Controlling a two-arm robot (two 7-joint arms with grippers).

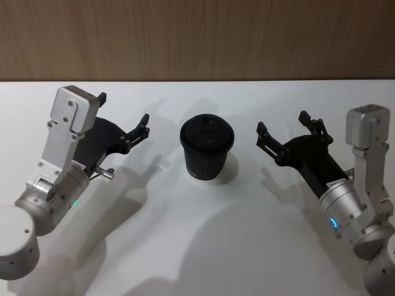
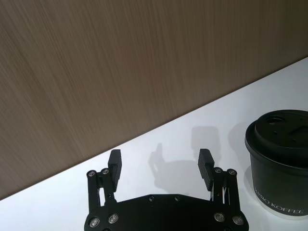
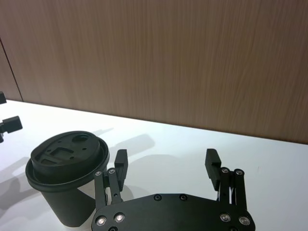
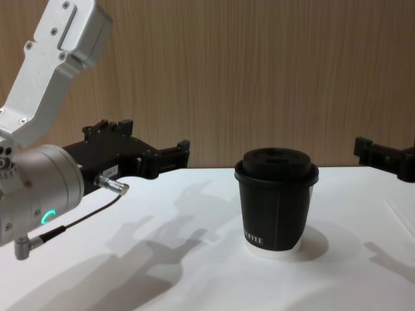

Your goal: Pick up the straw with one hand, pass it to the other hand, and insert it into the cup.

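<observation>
The black cup [image 1: 207,148], lidded, stands upright in the middle of the white table [image 1: 203,246]. My left gripper [image 1: 123,110] hovers to its left, open and holding nothing, fingers pointing toward the back wall. My right gripper [image 1: 282,122] hovers to the cup's right, also open with nothing between its fingers. The left wrist view has the cup [image 2: 279,163] beside the open left gripper [image 2: 160,159]. In the right wrist view, the cup [image 3: 65,183] sits beside the open right gripper [image 3: 166,159]. A faint thin pale line [image 4: 399,215] on the table at the chest view's right edge may be the straw.
A wood-panelled wall [image 1: 197,37] runs along the table's back edge. A thin grey cable [image 4: 78,223] hangs from the left wrist. Bare table lies in front of the cup and between the arms.
</observation>
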